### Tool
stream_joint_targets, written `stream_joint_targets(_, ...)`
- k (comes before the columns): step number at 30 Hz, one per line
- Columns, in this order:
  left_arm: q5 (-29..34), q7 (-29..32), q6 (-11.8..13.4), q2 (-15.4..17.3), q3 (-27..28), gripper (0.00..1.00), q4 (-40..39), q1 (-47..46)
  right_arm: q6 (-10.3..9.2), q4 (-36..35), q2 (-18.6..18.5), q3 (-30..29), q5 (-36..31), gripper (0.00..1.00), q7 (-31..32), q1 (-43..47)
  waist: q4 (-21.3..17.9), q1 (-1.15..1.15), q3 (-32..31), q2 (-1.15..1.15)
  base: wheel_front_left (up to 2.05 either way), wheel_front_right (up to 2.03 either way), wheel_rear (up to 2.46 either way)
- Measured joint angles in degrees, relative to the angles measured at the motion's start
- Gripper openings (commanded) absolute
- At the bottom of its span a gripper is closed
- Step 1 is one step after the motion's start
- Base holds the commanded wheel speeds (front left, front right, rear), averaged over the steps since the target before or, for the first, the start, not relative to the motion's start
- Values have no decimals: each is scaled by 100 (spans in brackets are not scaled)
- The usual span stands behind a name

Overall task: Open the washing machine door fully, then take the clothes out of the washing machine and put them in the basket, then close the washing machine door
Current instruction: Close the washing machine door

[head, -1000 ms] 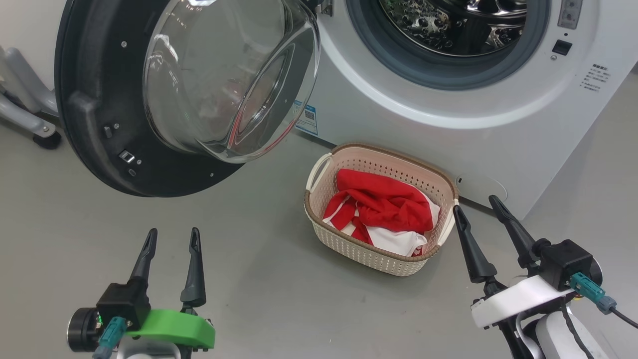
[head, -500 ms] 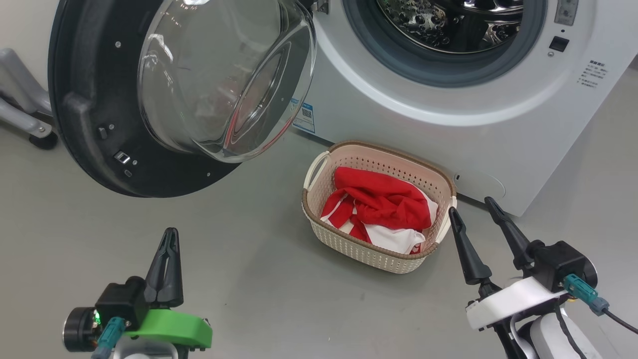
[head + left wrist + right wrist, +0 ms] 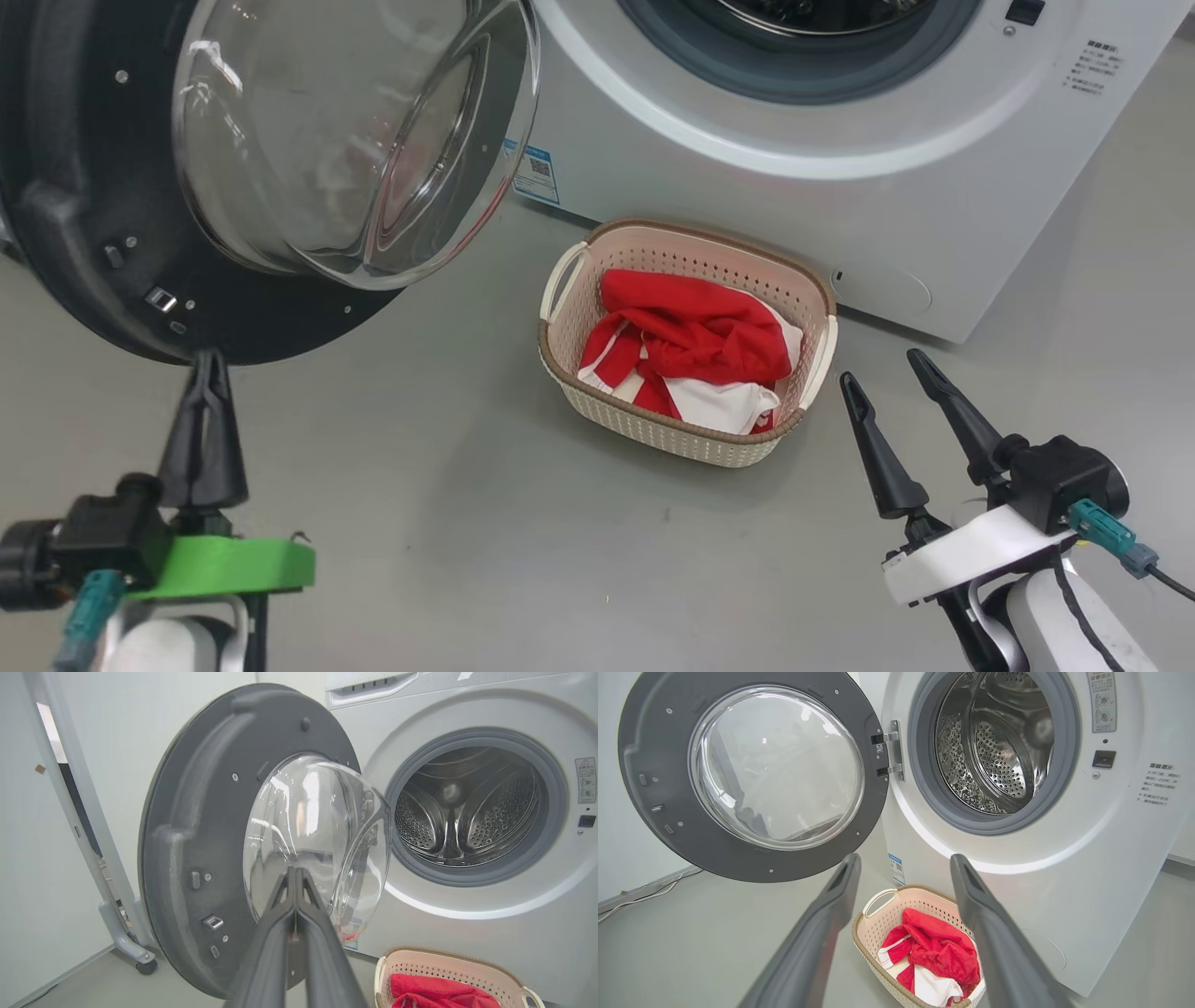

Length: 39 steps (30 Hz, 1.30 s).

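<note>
Within the last second my left gripper has pinched its fingers together on nothing. It now points at the lower rim of the washing machine door, close to it; contact is not confirmed. My right gripper stands spread and empty beside the basket. The clothes lie in the basket, and the drum of the washing machine appears empty. Judgement: unloading is done, and the door, wide open, awaits closing.
</note>
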Motion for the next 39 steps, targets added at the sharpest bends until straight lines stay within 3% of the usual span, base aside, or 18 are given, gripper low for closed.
stream_joint_targets(7, 170, -31, 1, 437, 490, 0, -681, -568, 0, -89, -202, -76, 0, 100, 0, -147, -177, 0, 368, 0, 0, 0, 0)
stream_joint_targets(12, 83, -16, 16, 993, 1191, 0, -801, -1047, 0, -127, -332, -59, -1, 100, 0, -291, -302, 0, 601, 0, 0, 0, 0)
stream_joint_targets(18, -586, 363, 29, 1444, 2160, 0, -764, -1681, 0, -163, -434, -42, -1, 100, 0, -430, -463, 0, 798, 0, 0, 0, 0)
stream_joint_targets(24, -1630, 970, 48, 1555, 3073, 0, -165, -2209, 0, -187, -461, -18, 1, 100, 0, -471, -597, 0, 954, 0, 0, 0, 0)
stream_joint_targets(29, -1722, 1214, 54, 1887, 3463, 0, 265, -2361, 0, -187, -481, 1, 10, 100, 0, -546, -689, 0, 1033, 0, 0, 0, 0)
stream_joint_targets(39, -2885, 2015, 103, 1560, 4075, 0, 1426, -2999, 0, -190, -535, -34, 70, 100, 0, -599, -801, 0, 1100, 0, 0, 0, 0)
